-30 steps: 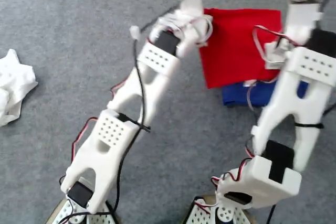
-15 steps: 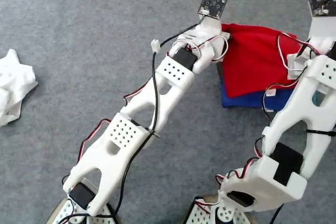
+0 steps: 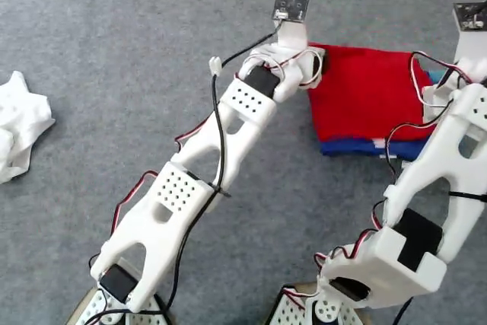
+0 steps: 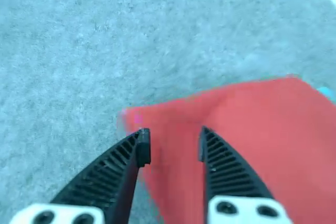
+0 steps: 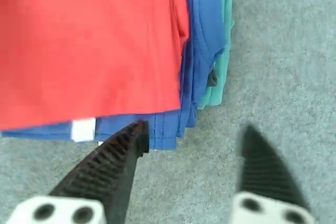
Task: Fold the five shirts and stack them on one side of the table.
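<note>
The grey, carpet-like table carries everything. At the far right of it, a stack of folded shirts is laid: a red shirt on top, a blue shirt under it with its edges showing, and a teal shirt seen at one side of the pile in the right wrist view. Well apart, at the table's left edge, a white shirt is left crumpled and unfolded.

All of the shirts are judged to be light, limp cloth. No shape will be kept when they are lifted, and the layers are likely to slide over one another or drag on the rough table cover. The white shirt is best taken at two spread points, such as the shoulders or hem corners, so that it can be pulled flat. A single pinch in the bunched middle would probably only lift a wad.

The left end effector is seen spread, with its jaws either side of the red shirt's edge near a corner and nothing pinched. The right end effector is opened wide and empty above the stack's corner, where the blue and teal edges meet the table.
</note>
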You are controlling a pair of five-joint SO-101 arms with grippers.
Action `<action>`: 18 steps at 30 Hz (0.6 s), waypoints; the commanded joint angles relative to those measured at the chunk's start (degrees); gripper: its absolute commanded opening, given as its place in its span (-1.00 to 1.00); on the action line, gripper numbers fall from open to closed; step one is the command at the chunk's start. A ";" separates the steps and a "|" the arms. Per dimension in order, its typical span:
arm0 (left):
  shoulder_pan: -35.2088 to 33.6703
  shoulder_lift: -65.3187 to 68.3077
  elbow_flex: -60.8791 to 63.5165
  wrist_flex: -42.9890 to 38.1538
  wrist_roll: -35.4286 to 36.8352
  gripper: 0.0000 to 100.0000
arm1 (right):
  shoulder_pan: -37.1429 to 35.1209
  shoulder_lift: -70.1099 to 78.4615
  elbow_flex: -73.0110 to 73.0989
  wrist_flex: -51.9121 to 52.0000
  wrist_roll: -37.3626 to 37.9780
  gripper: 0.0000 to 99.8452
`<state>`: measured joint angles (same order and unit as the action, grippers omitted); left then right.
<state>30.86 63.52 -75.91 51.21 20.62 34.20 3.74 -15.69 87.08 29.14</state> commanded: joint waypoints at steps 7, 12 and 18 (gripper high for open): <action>-3.47 -7.12 -8.84 7.91 1.05 -0.62 | -1.76 -3.47 -0.66 0.35 -0.35 -0.23; -5.41 -11.08 -8.84 13.45 0.97 -0.62 | -7.30 -2.77 -2.15 -3.78 -3.25 -0.99; -9.80 -15.47 -8.84 22.77 -2.73 -0.63 | -9.76 5.93 -2.33 -16.70 -12.13 -0.98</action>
<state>23.30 53.23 -81.01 69.93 20.88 25.41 6.73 -15.69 75.82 19.65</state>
